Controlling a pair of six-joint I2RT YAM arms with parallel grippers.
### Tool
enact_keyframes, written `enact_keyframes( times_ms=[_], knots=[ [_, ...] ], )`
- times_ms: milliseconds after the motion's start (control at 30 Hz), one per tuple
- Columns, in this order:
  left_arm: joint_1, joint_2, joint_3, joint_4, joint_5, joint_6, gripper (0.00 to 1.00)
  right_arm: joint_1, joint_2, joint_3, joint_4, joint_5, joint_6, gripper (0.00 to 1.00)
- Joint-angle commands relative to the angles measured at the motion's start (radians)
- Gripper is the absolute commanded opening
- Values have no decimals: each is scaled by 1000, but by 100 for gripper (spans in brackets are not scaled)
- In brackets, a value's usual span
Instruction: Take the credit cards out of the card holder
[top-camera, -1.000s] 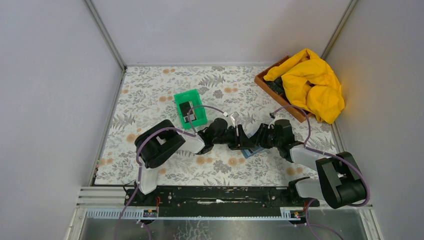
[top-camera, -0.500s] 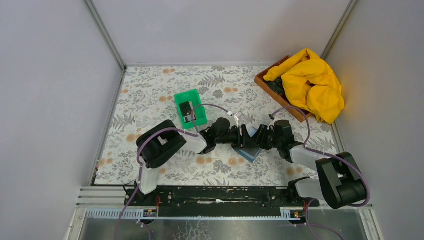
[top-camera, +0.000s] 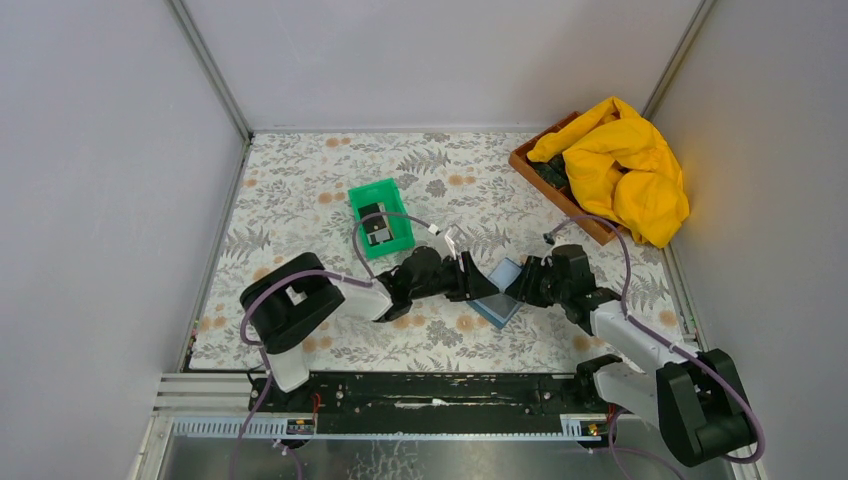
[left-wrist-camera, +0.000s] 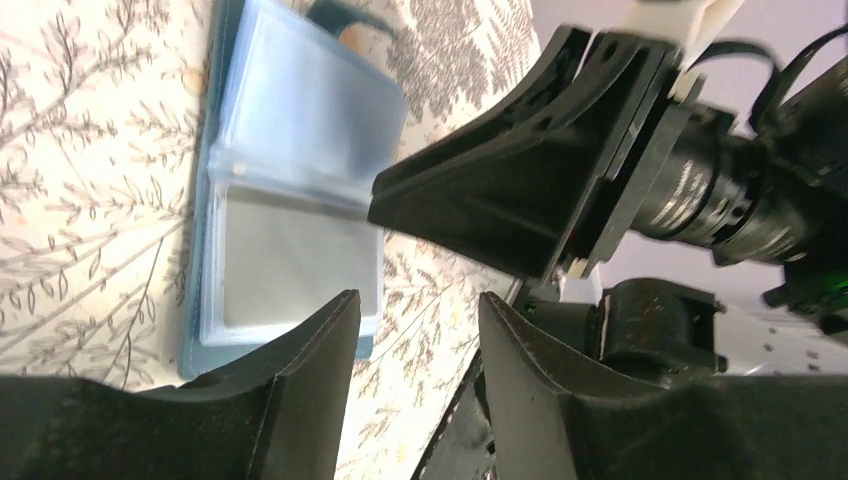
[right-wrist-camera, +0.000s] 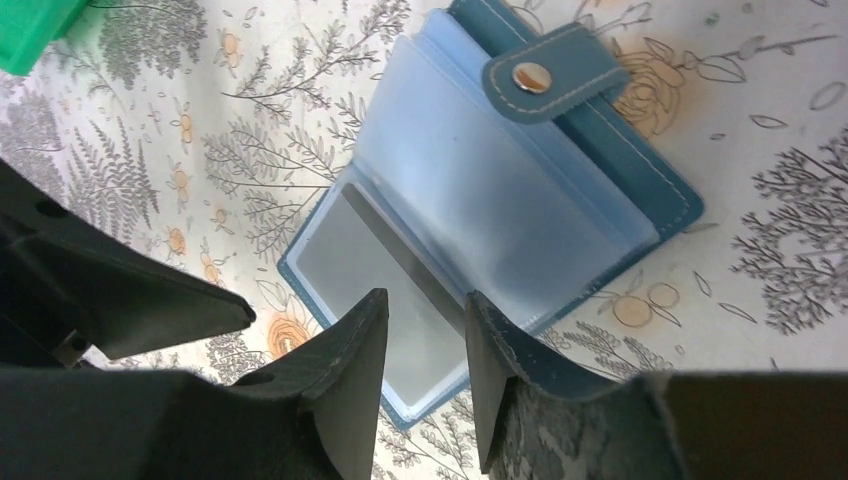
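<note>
The steel-blue card holder (top-camera: 500, 292) lies open on the floral table between my two grippers. In the right wrist view the holder (right-wrist-camera: 640, 190) shows clear sleeves, a snap tab (right-wrist-camera: 540, 68) and a grey credit card (right-wrist-camera: 365, 265) inside the lower sleeve. The same card (left-wrist-camera: 290, 265) shows in the left wrist view. My right gripper (right-wrist-camera: 425, 310) is closing at the holder's fold, with nothing in it. My left gripper (left-wrist-camera: 418, 300) is open and empty beside the holder's near edge. The right fingers (left-wrist-camera: 480, 190) reach the sleeves' fold. Dark cards (top-camera: 373, 226) lie in the green tray.
The green tray (top-camera: 370, 187) stands left of the grippers, behind the left arm. A brown box (top-camera: 530, 165) with a yellow cloth (top-camera: 625, 165) sits at the back right corner. Grey walls close the table on three sides.
Both grippers have drawn slightly apart over the holder, the left to the left, the right to the right. The holder now lies open and partly uncovered between them.
</note>
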Motion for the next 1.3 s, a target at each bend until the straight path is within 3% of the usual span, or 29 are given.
enact_keyframes(
  times_ms=[0,67,267,367,667,933,1200,1233,1267],
  knots=[
    [-35,-39,-50,27,-82,42,54,8,-34,57,-136,51,-44,42],
    [-39,-55,-80,35,-97,35,54,7,-60,50,-189,65,-48,39],
    [-39,-118,-123,9,-138,47,54,10,-213,-11,-246,8,12,9],
    [-38,-139,-134,-4,-149,56,54,22,-253,-31,-259,-5,42,2],
    [-38,-194,-121,-75,-155,92,55,207,-149,10,-301,186,88,0],
    [-25,-264,-130,-164,-176,138,56,239,-54,-32,-161,161,128,0],
    [-13,-336,-181,-220,-216,152,56,248,94,76,-66,124,101,0],
    [-11,-336,-182,-218,-218,153,57,248,108,92,-67,119,88,0],
    [-8,-331,-179,-216,-217,154,66,248,118,113,-75,115,75,0]
  ],
)
